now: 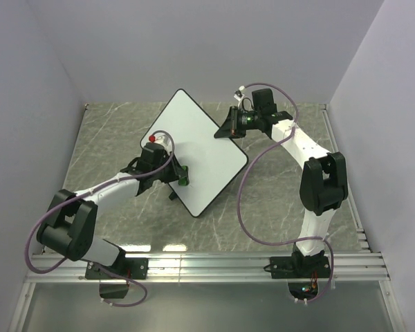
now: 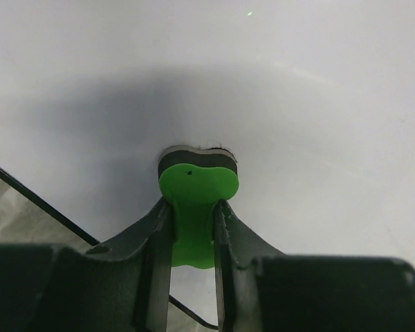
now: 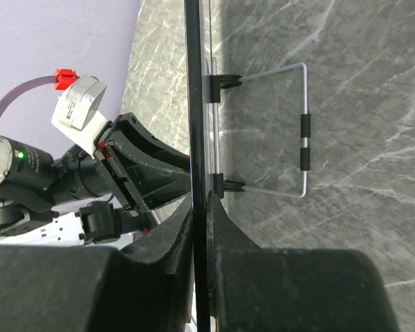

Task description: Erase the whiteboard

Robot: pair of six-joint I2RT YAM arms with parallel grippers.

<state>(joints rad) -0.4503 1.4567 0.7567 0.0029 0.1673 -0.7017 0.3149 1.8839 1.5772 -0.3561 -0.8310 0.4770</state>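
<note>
Two arms meet at the whiteboard (image 1: 194,149) in the top view; it stands on the grey marbled table (image 1: 277,200), turned corner-on to the arm bases. The left gripper (image 1: 178,173) is at the board's near-left edge with a green eraser (image 1: 184,175) between its fingers. The right gripper (image 1: 233,128) is at the opposite, far-right edge.

From the left wrist, the whiteboard (image 2: 297,104) fills nearly the whole view. The left gripper (image 2: 193,207) has its fingers clamped on the narrow waist of the green eraser (image 2: 194,190). The eraser's dark felt (image 2: 197,158) lies against the white face. The board's black rim (image 2: 41,204) crosses the lower left corner, and a strip of table (image 2: 10,211) shows beyond it.

From the right wrist, the whiteboard (image 3: 191,83) is seen edge-on as a thin black line running up the frame. The right gripper (image 3: 200,207) is closed on that edge, one finger on each face. To the right of the board, a wire stand (image 3: 303,124) juts out from its back over the table (image 3: 360,76). To the left of the board, on its front side, the left arm (image 3: 124,166) reaches toward the face.
</note>
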